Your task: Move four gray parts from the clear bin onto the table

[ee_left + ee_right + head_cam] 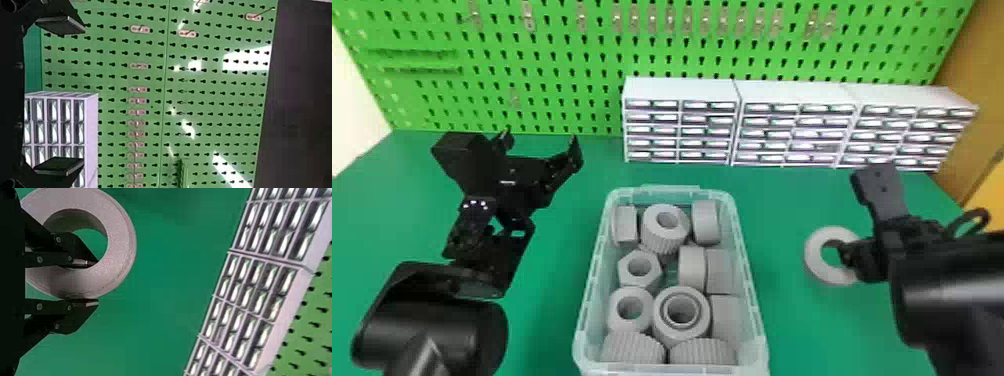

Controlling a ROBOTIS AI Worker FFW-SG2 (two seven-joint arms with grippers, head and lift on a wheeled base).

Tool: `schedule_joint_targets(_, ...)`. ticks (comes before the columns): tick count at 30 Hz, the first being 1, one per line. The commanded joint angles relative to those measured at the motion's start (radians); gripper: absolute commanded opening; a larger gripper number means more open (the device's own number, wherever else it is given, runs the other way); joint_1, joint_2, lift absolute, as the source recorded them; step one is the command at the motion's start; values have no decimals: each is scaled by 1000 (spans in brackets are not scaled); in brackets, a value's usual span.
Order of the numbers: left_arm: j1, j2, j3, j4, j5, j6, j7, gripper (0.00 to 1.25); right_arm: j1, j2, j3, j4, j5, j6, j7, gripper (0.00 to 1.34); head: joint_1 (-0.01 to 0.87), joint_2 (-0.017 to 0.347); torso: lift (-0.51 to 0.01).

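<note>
We see a thick gray ring [816, 256], smooth and faintly speckled, with a wide round hole. The right end effector [851, 259] grips its wall, one flat black finger through the hole and the other against the outer side; we cannot tell whether the ring touches the smooth green counter [547, 300].

The right arm comes in from the right, over the counter beside the bin. The left end effector [541, 145] is empty, its fingers spread, above the counter's left side.

Our clear plastic bin [672, 191] stands mid-counter, holding several gray parts: a hexagonal nut [626, 277], ribbed cylinders [634, 348], smooth round pieces [706, 222] and one with a nested inner ring [664, 325]. Behind it are pale drawer units [682, 90] and a green perforated board [557, 75].
</note>
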Motion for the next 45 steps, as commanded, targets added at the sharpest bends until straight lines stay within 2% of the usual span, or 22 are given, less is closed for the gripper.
schedule_joint_targets(1,-1,0,-2,0,1,11,0,1137,12,8,-39,58,-13,0,0,252,686,26,-50)
schedule_joint_targets(9,1,0,-3,0,1,22,0,1134,12,28,-79,147,-36,21,0,252,686,26,-50)
schedule_joint_targets(20,1,0,-3,2,0,27,-2,1137,-8,26,-77,245,-54,37,0,252,686,26,-50)
schedule_joint_targets(27,-1,0,-3,3,0,27,-2,1137,-16,30,-87,305,-80,-5,0,252,686,26,-50)
schedule_joint_targets(38,-1,0,-5,3,0,28,-2,1137,-26,28,-88,325,-85,-25,0,255,686,26,-50)
schedule_joint_targets(40,-1,0,-5,3,0,27,-2,1135,-28,28,-88,326,-86,-28,0,284,686,26,-50)
schedule_joint_targets(45,-1,0,-5,3,0,28,-2,1135,-28,26,-84,325,-85,-38,0,532,686,26,-50)
